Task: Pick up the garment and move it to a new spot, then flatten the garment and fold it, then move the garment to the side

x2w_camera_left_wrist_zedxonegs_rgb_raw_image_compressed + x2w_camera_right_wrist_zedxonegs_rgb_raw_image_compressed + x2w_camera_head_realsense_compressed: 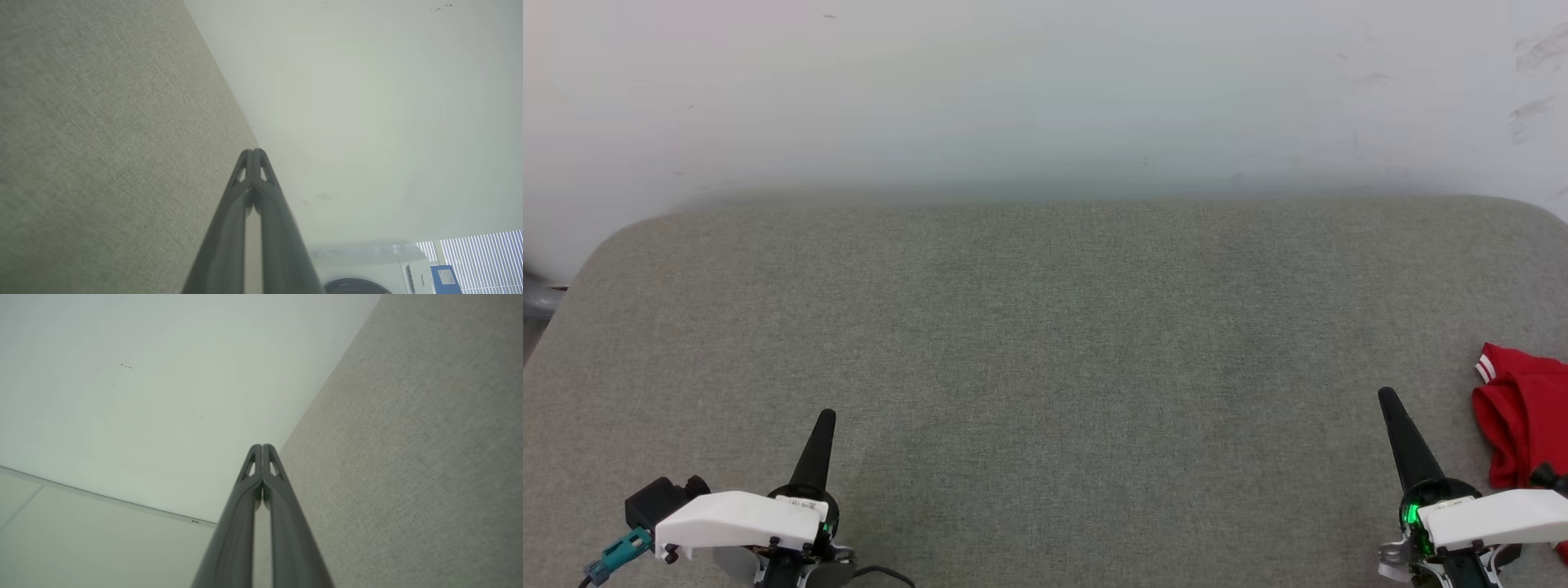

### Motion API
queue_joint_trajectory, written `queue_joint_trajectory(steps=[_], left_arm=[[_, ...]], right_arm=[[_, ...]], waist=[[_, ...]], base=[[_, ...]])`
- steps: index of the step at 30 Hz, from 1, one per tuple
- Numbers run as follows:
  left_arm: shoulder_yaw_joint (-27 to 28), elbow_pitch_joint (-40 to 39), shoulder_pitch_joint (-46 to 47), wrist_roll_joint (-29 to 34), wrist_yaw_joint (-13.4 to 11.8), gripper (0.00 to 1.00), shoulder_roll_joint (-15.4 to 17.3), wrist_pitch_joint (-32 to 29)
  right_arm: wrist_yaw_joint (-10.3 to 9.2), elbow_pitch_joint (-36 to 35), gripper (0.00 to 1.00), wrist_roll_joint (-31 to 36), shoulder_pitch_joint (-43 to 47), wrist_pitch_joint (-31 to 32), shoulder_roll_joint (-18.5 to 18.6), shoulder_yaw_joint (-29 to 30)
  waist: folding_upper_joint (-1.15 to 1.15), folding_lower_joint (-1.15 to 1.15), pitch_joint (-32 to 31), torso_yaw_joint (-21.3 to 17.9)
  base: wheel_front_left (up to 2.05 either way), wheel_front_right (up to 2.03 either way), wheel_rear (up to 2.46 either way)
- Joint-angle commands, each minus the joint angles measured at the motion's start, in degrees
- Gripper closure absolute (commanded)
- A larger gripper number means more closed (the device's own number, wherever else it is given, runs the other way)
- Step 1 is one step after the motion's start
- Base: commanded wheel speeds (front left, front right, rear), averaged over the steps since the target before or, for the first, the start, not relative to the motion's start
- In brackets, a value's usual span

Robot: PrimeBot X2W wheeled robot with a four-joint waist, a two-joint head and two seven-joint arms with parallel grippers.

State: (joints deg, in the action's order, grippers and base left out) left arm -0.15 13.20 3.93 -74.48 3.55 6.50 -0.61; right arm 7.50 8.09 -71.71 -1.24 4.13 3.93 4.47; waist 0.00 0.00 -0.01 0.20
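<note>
The red shirt (1523, 425) lies in a bunch at the far right side of the grey counter (1045, 327), just past the right pincer (1388, 402). Part of it runs out of the head view, so the pincer might grab only a thin fold, and the soft cloth might then slip out when it is lifted. Both pincers are squeezed tight with nothing in them, and the left pincer (824, 418) is well apart from the shirt; there is one shirt, one counter and two pincers.
</note>
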Motion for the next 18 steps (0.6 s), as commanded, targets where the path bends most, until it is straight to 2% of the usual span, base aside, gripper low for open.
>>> queue_joint_trajectory(steps=[1,18], left_arm=[[0.43,-0.20,1.33,-0.94,0.48,1.00,-0.15,-0.28],[3.24,0.28,1.87,-8.76,2.14,1.00,-1.60,-2.78]], right_arm=[[-0.01,0.04,1.00,-1.13,-1.28,0.12,0.35,0.07],[-0.01,2.71,1.00,-10.57,-3.07,0.65,0.20,0.34]], waist=[[0.00,0.00,0.00,0.00],[0.00,0.00,0.08,-0.08]], base=[[0.00,0.00,0.00],[0.00,0.00,0.00]])
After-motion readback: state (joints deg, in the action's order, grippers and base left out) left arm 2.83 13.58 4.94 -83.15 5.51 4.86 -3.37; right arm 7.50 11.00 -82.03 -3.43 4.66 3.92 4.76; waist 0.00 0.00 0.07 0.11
